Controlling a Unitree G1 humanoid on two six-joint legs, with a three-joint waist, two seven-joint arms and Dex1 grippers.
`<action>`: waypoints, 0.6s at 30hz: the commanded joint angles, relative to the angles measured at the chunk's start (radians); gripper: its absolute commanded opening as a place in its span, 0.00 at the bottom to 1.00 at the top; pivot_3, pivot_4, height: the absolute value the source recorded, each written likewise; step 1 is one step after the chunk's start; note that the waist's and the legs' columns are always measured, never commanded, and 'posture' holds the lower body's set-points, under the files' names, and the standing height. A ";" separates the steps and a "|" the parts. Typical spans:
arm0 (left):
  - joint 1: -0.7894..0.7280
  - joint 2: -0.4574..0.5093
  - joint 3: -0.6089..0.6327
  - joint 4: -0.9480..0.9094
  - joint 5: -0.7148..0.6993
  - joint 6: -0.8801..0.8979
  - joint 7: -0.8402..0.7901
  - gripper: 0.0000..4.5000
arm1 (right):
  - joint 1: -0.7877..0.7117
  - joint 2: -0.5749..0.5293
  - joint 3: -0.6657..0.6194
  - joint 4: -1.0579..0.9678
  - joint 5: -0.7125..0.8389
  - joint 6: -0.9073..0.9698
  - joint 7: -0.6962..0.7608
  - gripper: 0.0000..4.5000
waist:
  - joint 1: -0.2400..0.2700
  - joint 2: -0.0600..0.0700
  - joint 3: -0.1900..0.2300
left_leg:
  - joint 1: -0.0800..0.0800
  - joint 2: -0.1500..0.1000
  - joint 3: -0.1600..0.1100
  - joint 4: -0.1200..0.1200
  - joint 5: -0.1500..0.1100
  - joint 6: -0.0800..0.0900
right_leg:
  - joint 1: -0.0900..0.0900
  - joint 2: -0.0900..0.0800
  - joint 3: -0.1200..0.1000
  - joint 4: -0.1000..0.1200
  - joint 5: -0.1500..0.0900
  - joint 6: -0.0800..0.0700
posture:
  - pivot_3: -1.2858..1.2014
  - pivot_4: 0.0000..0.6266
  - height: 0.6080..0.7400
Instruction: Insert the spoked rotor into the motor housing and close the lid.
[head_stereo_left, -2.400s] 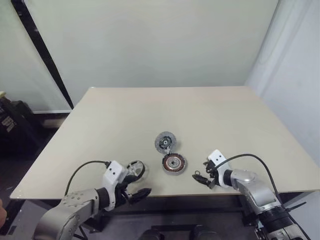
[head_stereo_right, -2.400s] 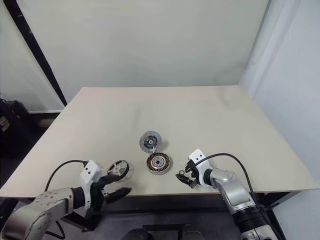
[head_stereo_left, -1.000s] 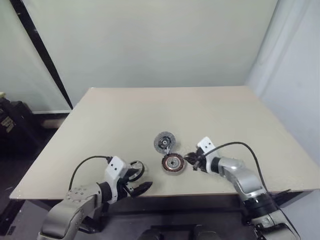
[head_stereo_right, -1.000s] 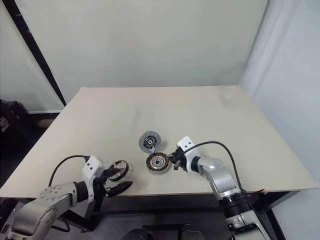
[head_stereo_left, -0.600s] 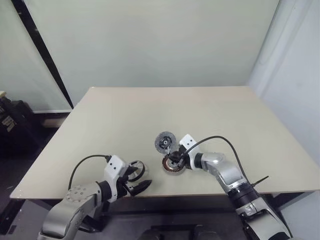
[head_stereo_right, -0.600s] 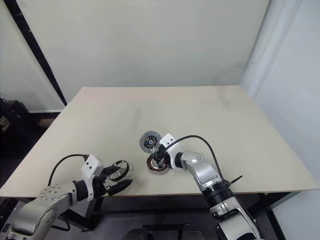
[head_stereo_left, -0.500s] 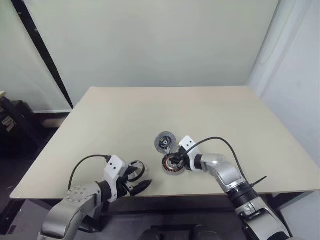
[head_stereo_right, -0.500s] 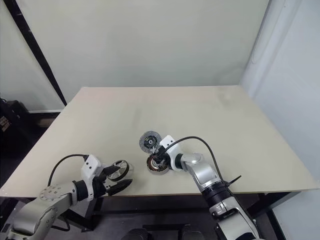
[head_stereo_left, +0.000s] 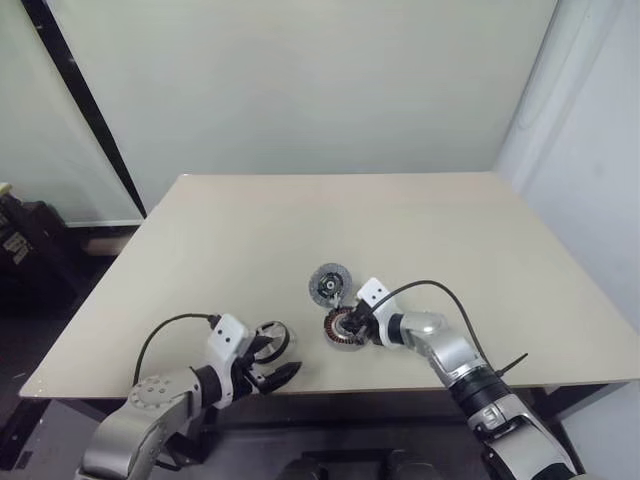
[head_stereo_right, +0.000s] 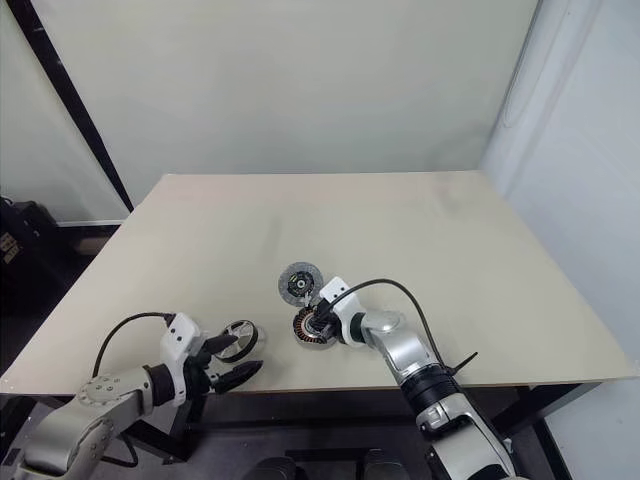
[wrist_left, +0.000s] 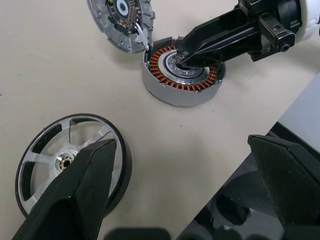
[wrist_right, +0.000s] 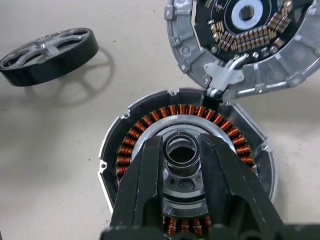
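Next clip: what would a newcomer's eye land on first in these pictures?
Near the table's front edge, the open motor housing shows its copper winding ring, with the right gripper pinching a small black ring over its silvery hub. The lid lies flipped open just behind, joined at the rim. On the robot's left the spoked rotor rests on the table, partly under one of the left gripper's spread fingers.

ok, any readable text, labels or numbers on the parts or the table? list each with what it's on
None readable.
motor housing: copper windings and bare metal, no markings.
lid: circuit board components on the inner face, no legible print.
spoked rotor: plain black rim and silver spokes, no label.
table: bare surface, no text.
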 joint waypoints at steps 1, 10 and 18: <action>-0.008 0.010 0.030 -0.043 0.008 -0.017 0.000 1.00 | -0.035 0.004 -0.013 0.003 -0.007 -0.030 0.003 0.16 | 0.000 0.000 0.000 | 0.000 0.000 0.000 0.000 0.000 0.000 | 0.000 0.000 0.000 0.000 0.000 0.000 | 0.52 0.00 1.00; -0.017 0.011 0.030 -0.040 0.007 -0.013 0.002 1.00 | -0.038 0.003 -0.015 0.024 -0.018 -0.043 -0.003 0.16 | 0.000 0.000 0.000 | 0.000 0.000 0.000 0.000 0.000 0.000 | 0.000 0.000 0.000 0.000 0.000 0.000 | 0.52 0.00 1.00; -0.022 0.009 0.024 -0.037 0.009 -0.015 0.002 1.00 | -0.030 0.001 -0.004 0.025 -0.034 -0.040 0.005 0.16 | 0.000 0.000 0.000 | 0.000 0.000 0.000 0.000 0.000 0.000 | 0.000 0.000 0.000 0.000 0.000 0.000 | 0.52 0.00 1.00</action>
